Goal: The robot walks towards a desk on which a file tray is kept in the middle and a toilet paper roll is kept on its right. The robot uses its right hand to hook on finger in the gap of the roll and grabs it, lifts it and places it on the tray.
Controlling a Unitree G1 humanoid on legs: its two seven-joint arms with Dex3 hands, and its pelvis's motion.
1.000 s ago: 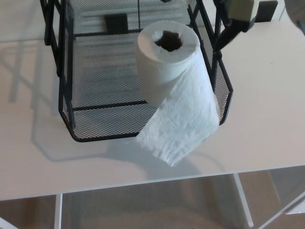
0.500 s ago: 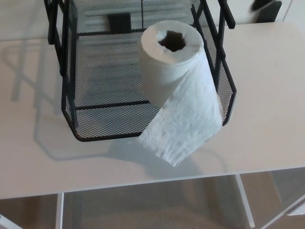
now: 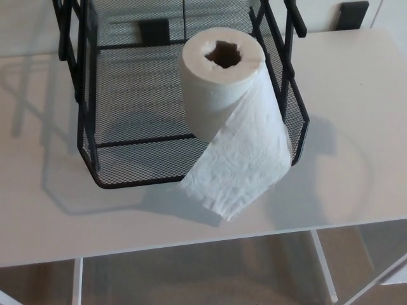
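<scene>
Now toilet paper roll (image 3: 219, 82) stands upright in file tray (image 3: 121, 178).

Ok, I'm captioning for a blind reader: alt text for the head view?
A toilet paper roll stands upright in a black mesh file tray on a white desk, its loose tail draped over the tray's front rim. No robot hand shows.

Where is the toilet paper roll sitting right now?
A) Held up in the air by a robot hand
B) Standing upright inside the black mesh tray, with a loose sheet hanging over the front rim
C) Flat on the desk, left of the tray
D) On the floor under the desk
B: the toilet paper roll stands upright in the black mesh tray, hole facing up, and its loose sheet drapes over the front rim onto the desk; no robot hand shows.
</scene>
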